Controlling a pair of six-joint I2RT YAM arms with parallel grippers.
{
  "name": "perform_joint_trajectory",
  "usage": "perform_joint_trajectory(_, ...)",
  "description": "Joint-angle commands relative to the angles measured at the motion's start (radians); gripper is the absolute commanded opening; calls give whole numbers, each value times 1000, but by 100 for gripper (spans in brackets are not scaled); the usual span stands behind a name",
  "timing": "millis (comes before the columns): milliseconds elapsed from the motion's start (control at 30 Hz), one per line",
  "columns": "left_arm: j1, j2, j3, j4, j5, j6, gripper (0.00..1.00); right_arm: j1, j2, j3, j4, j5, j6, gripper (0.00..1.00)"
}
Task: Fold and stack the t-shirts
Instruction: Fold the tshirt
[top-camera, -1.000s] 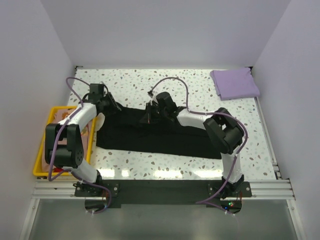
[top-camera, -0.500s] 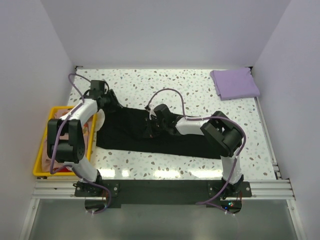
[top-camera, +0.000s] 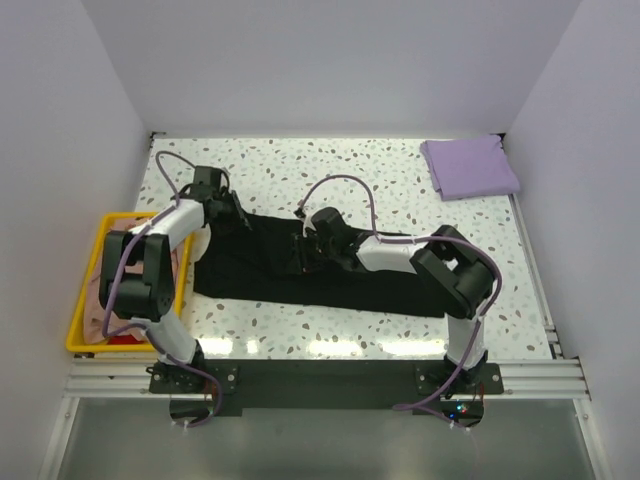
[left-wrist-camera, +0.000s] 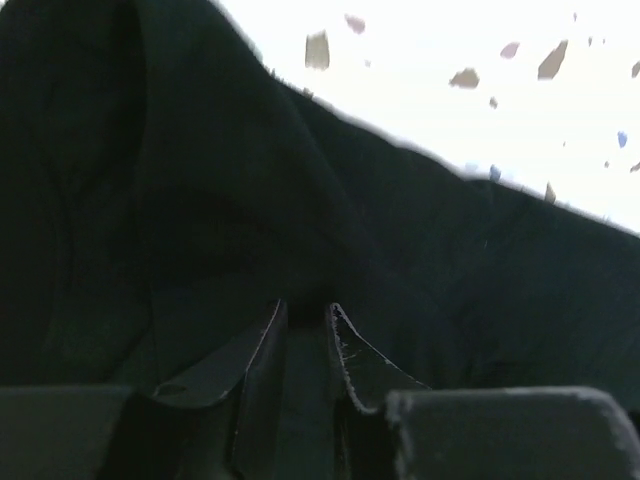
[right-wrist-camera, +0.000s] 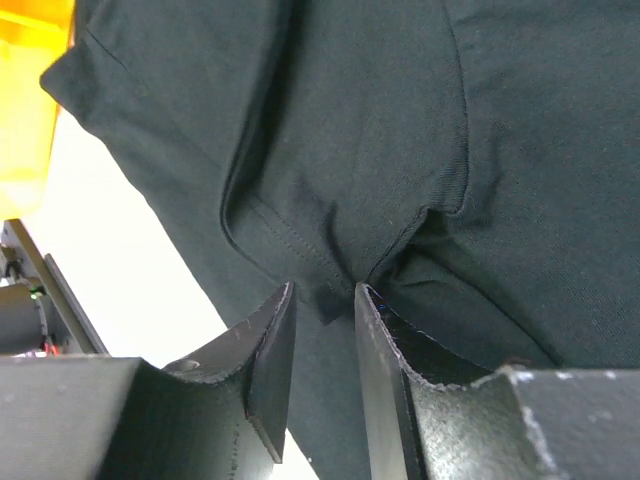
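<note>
Compared with a second earlier, the left gripper (top-camera: 237, 212) is now shifted rightward onto the far-left corner of the black t-shirt (top-camera: 340, 285), and the right gripper (top-camera: 300, 250) is set nearer the shirt's middle. The shirt is spread as a long band across the table (top-camera: 400, 190), its long axis running left to right. No cloth is pinched between the parted right jaws. The left jaws are narrowly parted over dark cloth, and a grip cannot be told. A crumpled peach t-shirt (top-camera: 98, 308) is held in the yellow tray (top-camera: 78, 325). The folded lavender t-shirt (top-camera: 468, 167) is laid at the far-right corner.
</note>
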Motion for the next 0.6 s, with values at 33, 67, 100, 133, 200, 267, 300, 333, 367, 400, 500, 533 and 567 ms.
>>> perform_joint_trajectory(33, -6, -133, -87, -4, 35, 31, 24, -1, -83, -1, 37, 47, 22, 34)
perform_joint_trajectory(67, -6, -148, -101, -5, 37, 34, 23, 0, -88, 0, 34, 52, 26, 35)
perform_joint_trajectory(100, -6, -177, -124, -10, 37, 36, 22, 0, -92, 2, 27, 55, 31, 35)
perform_joint_trajectory(133, -6, -191, -139, -8, 40, 36, 20, 0, -101, 8, 21, 67, 31, 35)
perform_joint_trajectory(200, -6, -231, -178, -11, 47, 39, 19, 0, -105, 25, -8, 84, 31, 35)
perform_joint_trajectory(267, -4, -256, -213, -5, 40, 39, 18, 0, -105, 37, -25, 107, 31, 36)
perform_joint_trajectory(300, -3, -275, -222, 2, 37, 36, 18, 0, -103, 48, -24, 113, 31, 36)
perform_joint_trajectory(333, -1, -283, -228, 8, 35, 34, 19, 0, -100, 54, -21, 125, 34, 37)
perform_joint_trajectory(367, 0, -283, -227, 8, 32, 31, 19, 0, -80, 68, -19, 125, 36, 38)
perform_joint_trajectory(400, 5, -286, -225, 5, 29, 30, 19, -1, -63, 112, -33, 122, 37, 38)
perform_joint_trajectory(500, 20, -300, -207, -2, 6, 22, 20, -1, 22, 213, -58, 115, 46, 38)
perform_joint_trajectory(533, 28, -305, -202, -10, -2, 16, 20, 0, 44, 239, -70, 113, 49, 38)
perform_joint_trajectory(567, 35, -318, -190, -14, -5, 16, 21, 0, 84, 262, -76, 116, 59, 38)
